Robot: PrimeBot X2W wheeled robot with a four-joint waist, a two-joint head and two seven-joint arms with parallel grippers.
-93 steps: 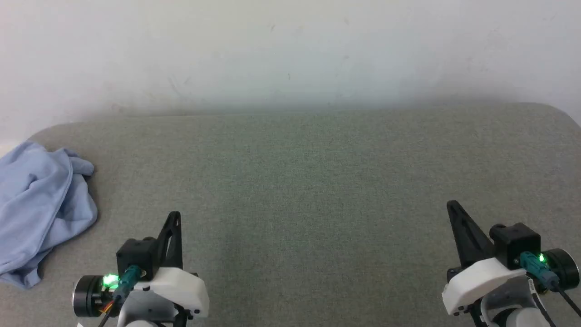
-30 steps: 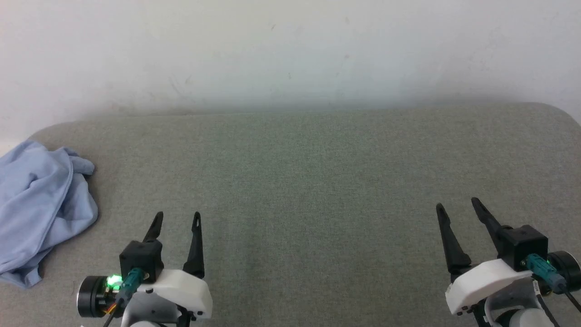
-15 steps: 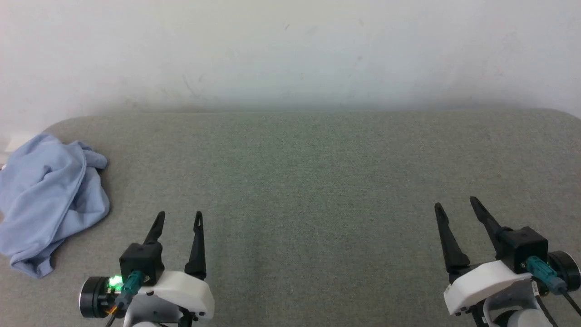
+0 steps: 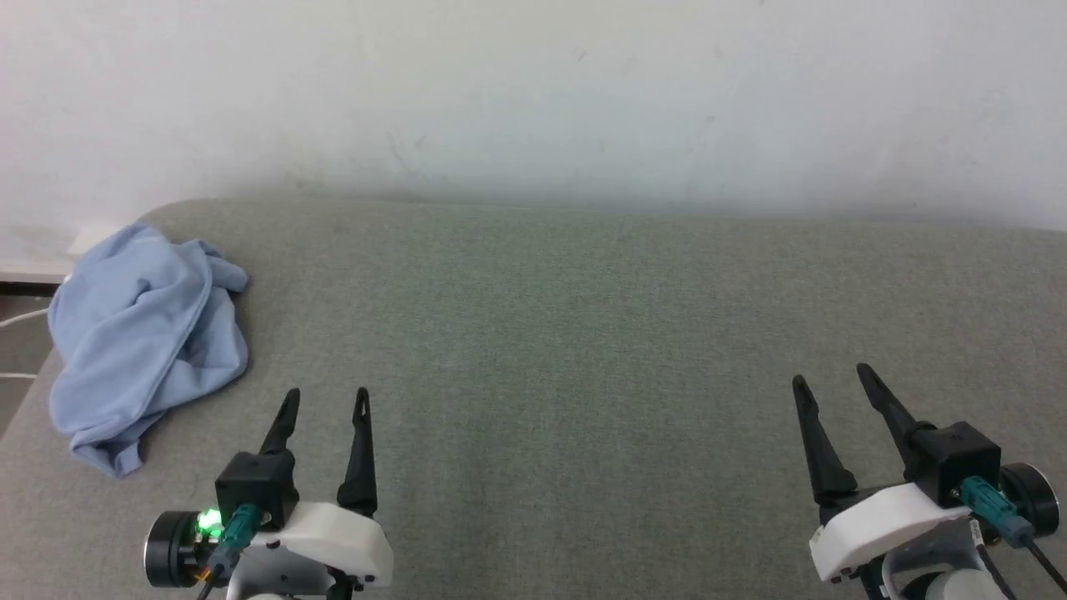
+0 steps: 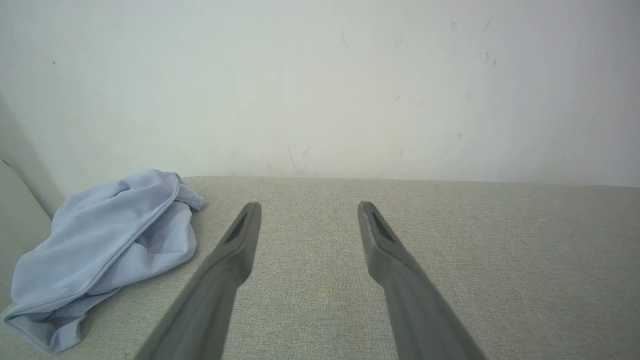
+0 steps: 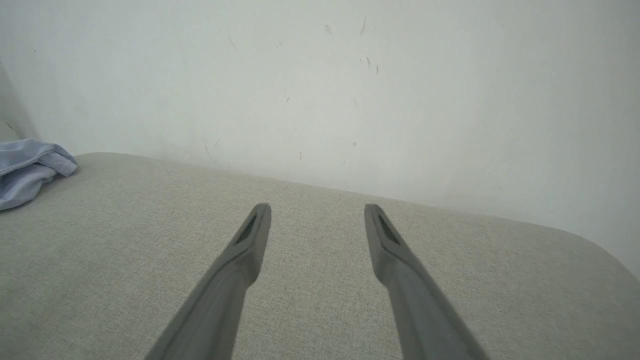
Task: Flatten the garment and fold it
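The garment [image 4: 146, 333] is a light blue knit shirt lying crumpled in a heap at the far left corner of the grey padded surface [image 4: 567, 350]; its collar and buttons are hidden in the folds. The left wrist view has the garment [image 5: 105, 250] at lower left, and the right wrist view catches an edge of the garment [image 6: 27, 170] at far left. My left gripper [image 4: 325, 393] stands open at lower left, right of the heap and apart from it. My right gripper [image 4: 829, 372] is open at lower right, far from the shirt.
A white wall [image 4: 533, 92] runs right behind the grey surface. The surface's left edge [image 4: 25, 392] drops off beside the garment, with a pale ledge and a white cable beyond it.
Both grippers went from shut to open. The camera has since turned left, so the garment sits further into the picture; the heap itself has not moved.
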